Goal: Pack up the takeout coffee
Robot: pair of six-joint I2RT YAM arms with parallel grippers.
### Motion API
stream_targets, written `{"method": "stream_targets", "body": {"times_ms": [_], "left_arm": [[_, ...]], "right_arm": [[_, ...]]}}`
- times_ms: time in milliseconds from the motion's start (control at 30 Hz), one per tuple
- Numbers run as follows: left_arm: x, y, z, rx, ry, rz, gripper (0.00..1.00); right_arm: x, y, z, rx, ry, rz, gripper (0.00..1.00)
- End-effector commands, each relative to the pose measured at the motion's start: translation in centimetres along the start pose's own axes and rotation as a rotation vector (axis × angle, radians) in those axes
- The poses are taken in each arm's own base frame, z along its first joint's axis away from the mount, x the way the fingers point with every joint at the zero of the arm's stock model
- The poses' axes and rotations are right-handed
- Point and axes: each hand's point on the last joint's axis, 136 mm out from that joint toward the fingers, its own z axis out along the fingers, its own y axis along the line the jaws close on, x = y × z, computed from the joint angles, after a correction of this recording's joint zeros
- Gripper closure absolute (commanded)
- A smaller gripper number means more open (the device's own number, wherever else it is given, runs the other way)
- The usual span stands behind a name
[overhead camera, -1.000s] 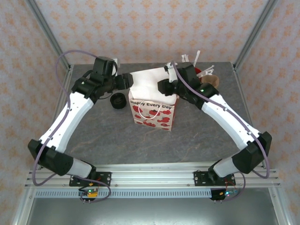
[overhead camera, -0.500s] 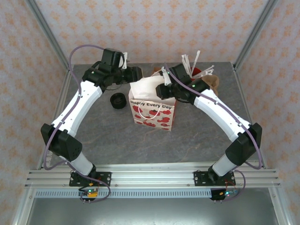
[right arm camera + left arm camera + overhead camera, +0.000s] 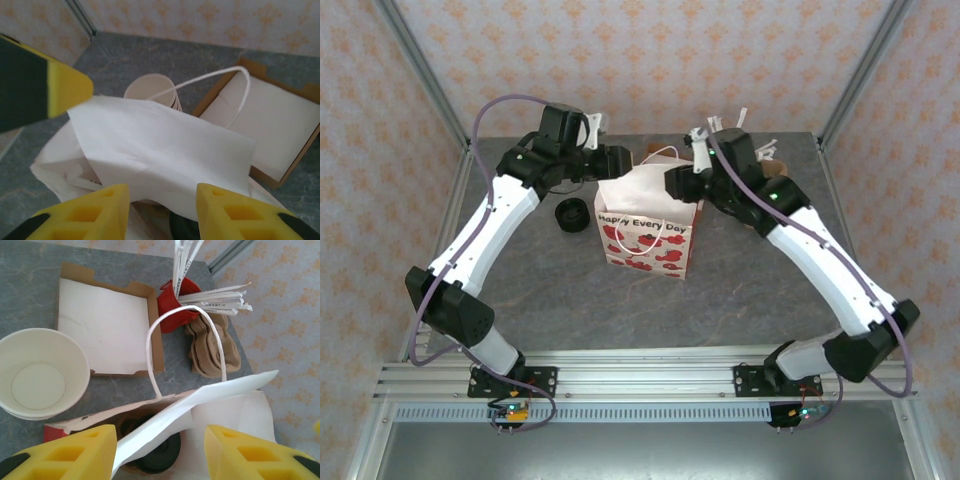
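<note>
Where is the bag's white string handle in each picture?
Top external: the white handle loops up at the back edge of the bag.
Left wrist: centre, arching in front of the red holder.
Right wrist: upper right, crossing the cardboard box.
Shared landmark: the white tissue paper beside it.

White links (image 3: 480, 235), black joints (image 3: 447, 305), purple cables (image 3: 498, 101)

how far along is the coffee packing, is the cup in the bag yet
Done: the takeout coffee sits inside the gift bag, its black lid showing under the tissue paper. In hand: nothing; the left gripper and right gripper stand open over the bag's mouth. Left: probably just pulling both arms clear, perhaps tidying the tissue.
</note>
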Motion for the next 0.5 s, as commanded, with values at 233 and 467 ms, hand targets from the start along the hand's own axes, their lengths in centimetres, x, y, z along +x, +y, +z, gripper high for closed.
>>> {"method": "stream_targets", "body": {"times_ms": [233, 467], "left_arm": [[-0.1, -3.0, -2.7, 0.067, -0.011, 0.062, 0.5], [-0.3, -2.7, -3.9, 0.028, -0.038, 0.074, 0.49]], "right_arm": [[-1.9, -2.6, 2.6, -0.064, 0.01, 0.006, 0.34], [-1.0, -2.3, 5.6, -0.116, 0.111, -0.059, 0.4]]}}
